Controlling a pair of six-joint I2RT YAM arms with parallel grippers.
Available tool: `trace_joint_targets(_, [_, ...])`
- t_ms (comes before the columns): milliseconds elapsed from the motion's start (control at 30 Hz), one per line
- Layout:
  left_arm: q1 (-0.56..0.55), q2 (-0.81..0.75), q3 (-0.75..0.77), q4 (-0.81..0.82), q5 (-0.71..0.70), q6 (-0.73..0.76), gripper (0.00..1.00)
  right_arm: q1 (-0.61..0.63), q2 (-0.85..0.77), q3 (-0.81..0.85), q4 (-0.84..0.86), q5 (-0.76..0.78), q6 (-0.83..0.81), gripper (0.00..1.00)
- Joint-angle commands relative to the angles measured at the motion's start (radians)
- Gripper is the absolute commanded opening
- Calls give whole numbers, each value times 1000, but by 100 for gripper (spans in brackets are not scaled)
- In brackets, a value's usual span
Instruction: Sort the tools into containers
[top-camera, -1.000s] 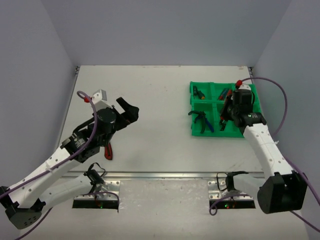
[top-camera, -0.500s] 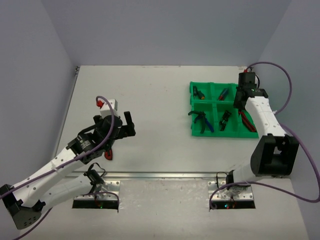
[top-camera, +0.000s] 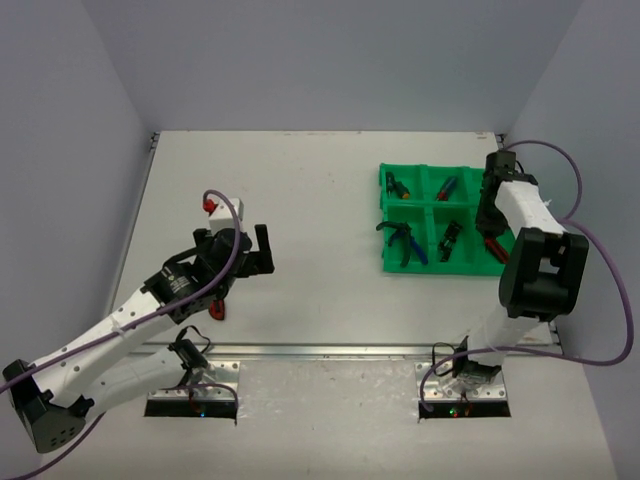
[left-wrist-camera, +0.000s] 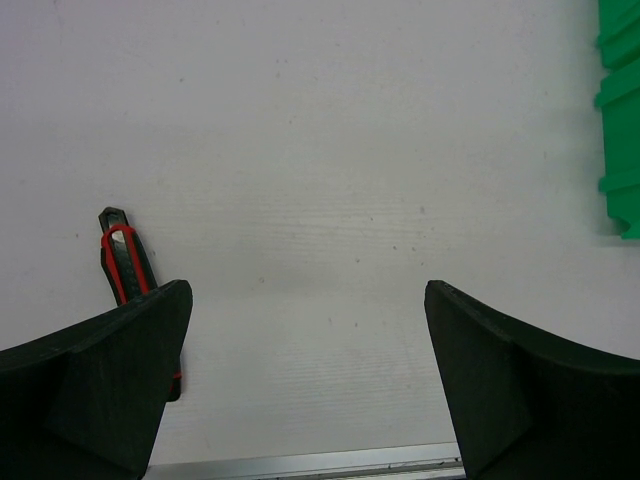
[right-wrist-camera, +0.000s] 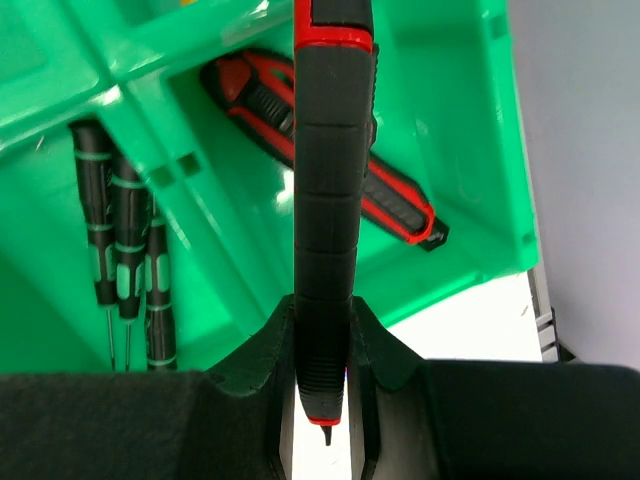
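Right gripper (right-wrist-camera: 322, 345): clamped on a black, red-banded cutter (right-wrist-camera: 325, 180) above the bright green plastic compartment tray (right-wrist-camera: 455, 120). The cutter's near end seems to overhang the rim; release here may tip it out. Left gripper (left-wrist-camera: 310, 375): spread wide, empty, beside a black-and-red tool (left-wrist-camera: 122, 255).

The pale grey table (top-camera: 320, 220) carries two things directly. The green tray (top-camera: 440, 270) sits flat toward the far right. A red-and-black tool (top-camera: 217, 306) lies flat near the left front edge, well apart from the tray and only partly visible.
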Motion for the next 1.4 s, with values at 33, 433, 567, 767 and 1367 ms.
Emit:
trace_joint_targets(33, [-2,24,3,32,5,16,100,-50,20,41,-1,10,33,9])
trace_joint_targets(433, [0,63,19,-2,-54,-13,100,-79,-12,26,-9,-67,77,51])
trace_joint_targets(567, [4,89,25,-10,-70,-26,100,-77,-70,34,-22,-107,87,64])
trace_joint_targets(767, [241,176,24,16,95,-30,100,9,-269,-12,6,-239,111,89])
trace_joint_targets(1367, [645,655,-135,94,314,-292,93,292,-665,-271,197,-529,68,99])
